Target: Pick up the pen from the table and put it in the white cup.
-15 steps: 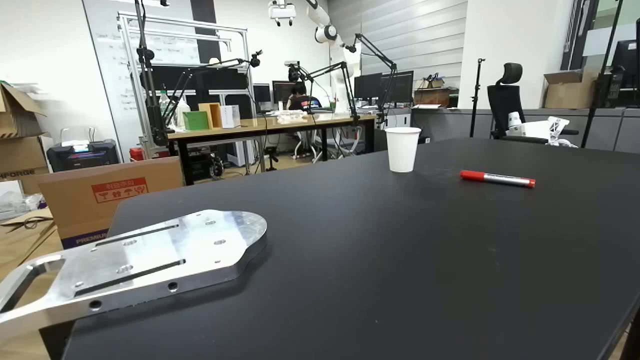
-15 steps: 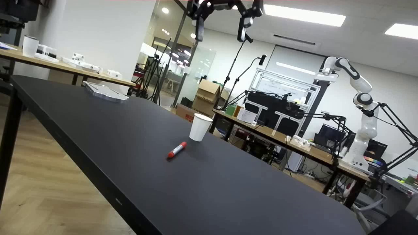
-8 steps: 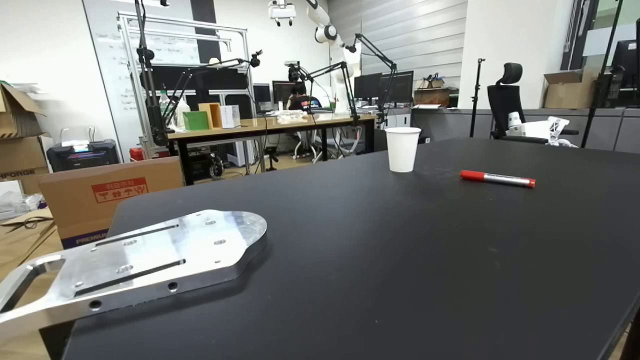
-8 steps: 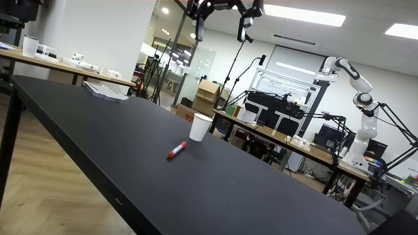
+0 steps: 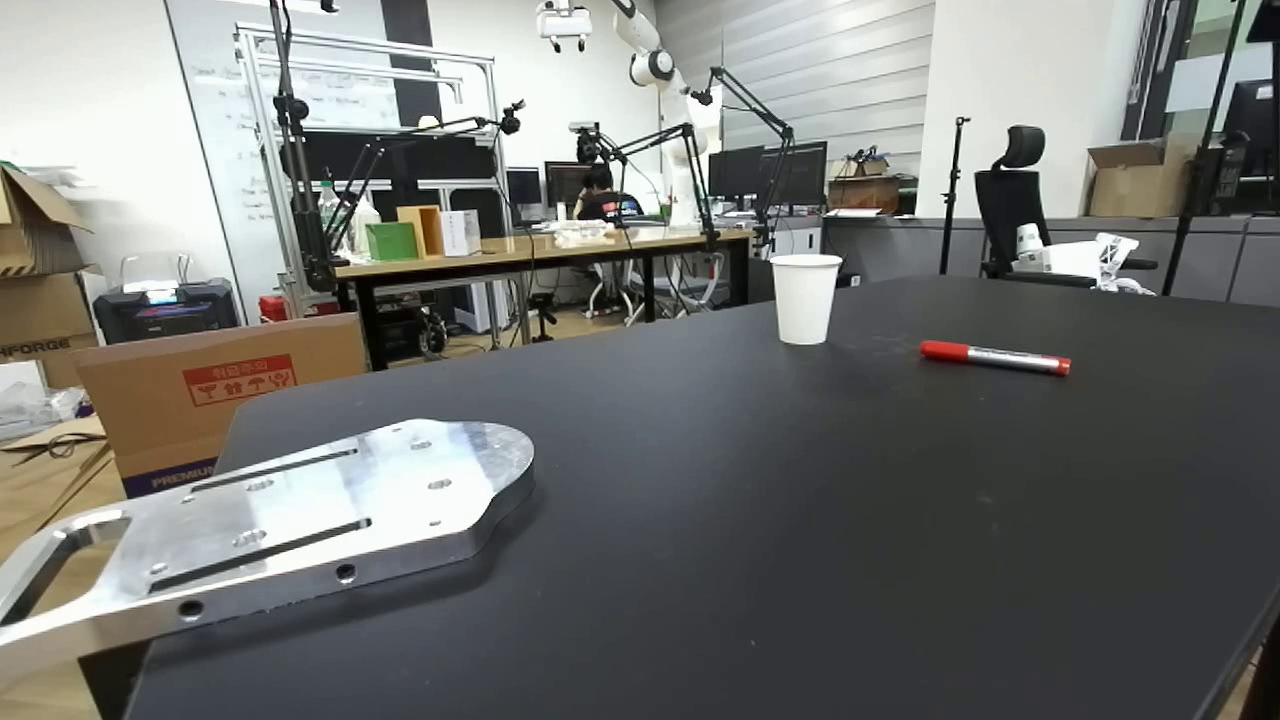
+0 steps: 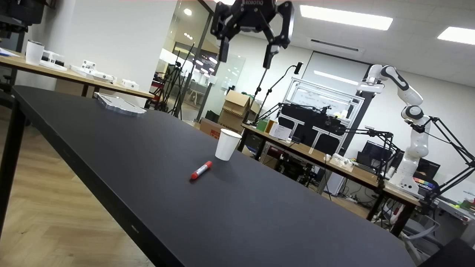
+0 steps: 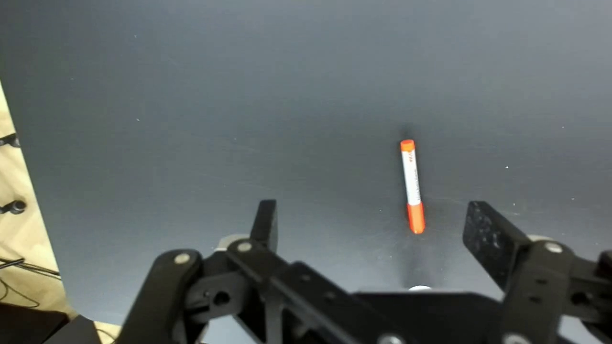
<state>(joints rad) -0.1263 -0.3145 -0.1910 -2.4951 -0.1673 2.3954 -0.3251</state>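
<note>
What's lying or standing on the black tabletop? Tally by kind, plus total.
White cup: 1
Red-and-white pen: 1
Flat silver metal part: 1
Total in view: 3

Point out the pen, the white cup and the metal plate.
Pen (image 7: 412, 185): wrist view, on the middle of its white barrel.
White cup (image 5: 804, 303): in an exterior view, on its outer wall.
Metal plate (image 5: 300, 511): in an exterior view, on its top face between the two slots.
</note>
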